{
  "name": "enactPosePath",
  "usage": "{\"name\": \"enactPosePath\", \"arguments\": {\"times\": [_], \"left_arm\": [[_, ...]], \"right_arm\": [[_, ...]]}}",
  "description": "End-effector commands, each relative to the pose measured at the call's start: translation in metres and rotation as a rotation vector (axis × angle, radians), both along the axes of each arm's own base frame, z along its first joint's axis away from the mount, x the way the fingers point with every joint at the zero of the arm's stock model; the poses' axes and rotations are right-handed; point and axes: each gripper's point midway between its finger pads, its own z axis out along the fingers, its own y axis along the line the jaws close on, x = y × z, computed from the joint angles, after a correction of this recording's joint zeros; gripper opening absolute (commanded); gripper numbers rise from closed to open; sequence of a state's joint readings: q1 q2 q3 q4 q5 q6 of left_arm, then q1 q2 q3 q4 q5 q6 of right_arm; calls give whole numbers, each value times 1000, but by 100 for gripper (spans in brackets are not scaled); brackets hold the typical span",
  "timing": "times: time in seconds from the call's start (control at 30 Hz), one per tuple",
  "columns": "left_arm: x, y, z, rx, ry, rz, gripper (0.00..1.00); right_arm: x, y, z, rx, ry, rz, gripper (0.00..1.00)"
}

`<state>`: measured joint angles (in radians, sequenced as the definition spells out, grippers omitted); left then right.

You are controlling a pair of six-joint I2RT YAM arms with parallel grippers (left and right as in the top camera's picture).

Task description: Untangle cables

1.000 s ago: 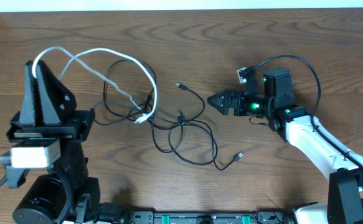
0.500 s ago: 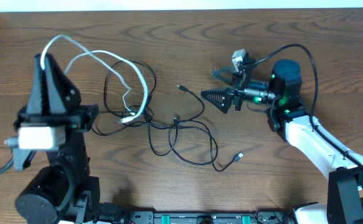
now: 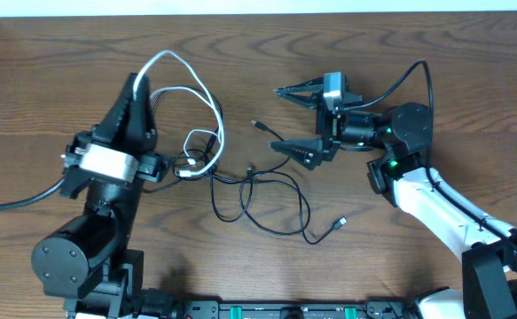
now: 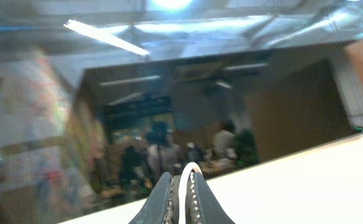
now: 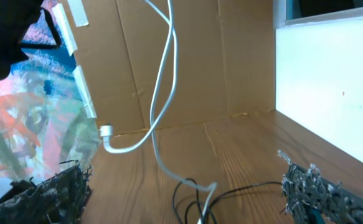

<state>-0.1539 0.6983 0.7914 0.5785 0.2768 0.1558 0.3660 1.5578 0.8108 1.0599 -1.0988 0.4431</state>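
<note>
While right jaws now gape, left jaws (swung rightward) still pinch white cable (image 5: 162, 68).

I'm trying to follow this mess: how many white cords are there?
1: the white cord is pinched in the left gripper and trails into the black cords; none seems hidden.

No readable text, labels, brands, numbers or signs in any view.
</note>
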Motion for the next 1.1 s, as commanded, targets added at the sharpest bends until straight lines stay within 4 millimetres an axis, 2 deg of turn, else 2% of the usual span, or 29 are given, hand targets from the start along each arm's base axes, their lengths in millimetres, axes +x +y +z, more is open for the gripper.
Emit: {"name": "enactPosePath", "arguments": {"times": [0.0, 0.23, 0.37, 0.57, 0.8, 0.83, 0.9, 0.93, 0.97, 1.0, 1.03, 1.07], "left_arm": [[-9, -21, -5, 60, 18, -127, 7], [-7, -43, -24, 101, 97, -268, 7], [-3, -46, -28, 81, 129, -302, 8], [-5, -55, -33, 89, 151, -365, 7], [-5, -61, -38, 107, 163, -404, 7], [-5, -61, -37, 100, 164, -409, 8], [-6, -61, -35, 93, 163, -414, 7], [-6, -61, -36, 94, 163, -416, 8], [-6, -61, -36, 94, 164, -417, 8], [-6, -61, -36, 94, 164, -416, 7], [-6, -61, -36, 94, 164, -417, 8], [-6, -61, -36, 94, 164, -416, 8]], "right_arm": [[-2, 11, 4, 15, -36, -17, 99], [-10, 27, 4, 24, -23, -8, 99], [-16, 35, 2, 17, -6, 13, 99], [-10, 45, -8, 3, 69, -42, 99], [-15, 55, -11, -4, 94, -42, 97], [-15, 56, -12, -7, 99, -43, 94], [-15, 56, -15, -15, 112, -43, 76], [-15, 57, -16, -20, 119, -43, 60], [-14, 57, -18, -25, 128, -47, 37], [-13, 57, -19, -27, 133, -50, 19], [-12, 57, -21, -33, 142, -54, 4], [-12, 57, -23, -37, 149, -58, 1]]}}
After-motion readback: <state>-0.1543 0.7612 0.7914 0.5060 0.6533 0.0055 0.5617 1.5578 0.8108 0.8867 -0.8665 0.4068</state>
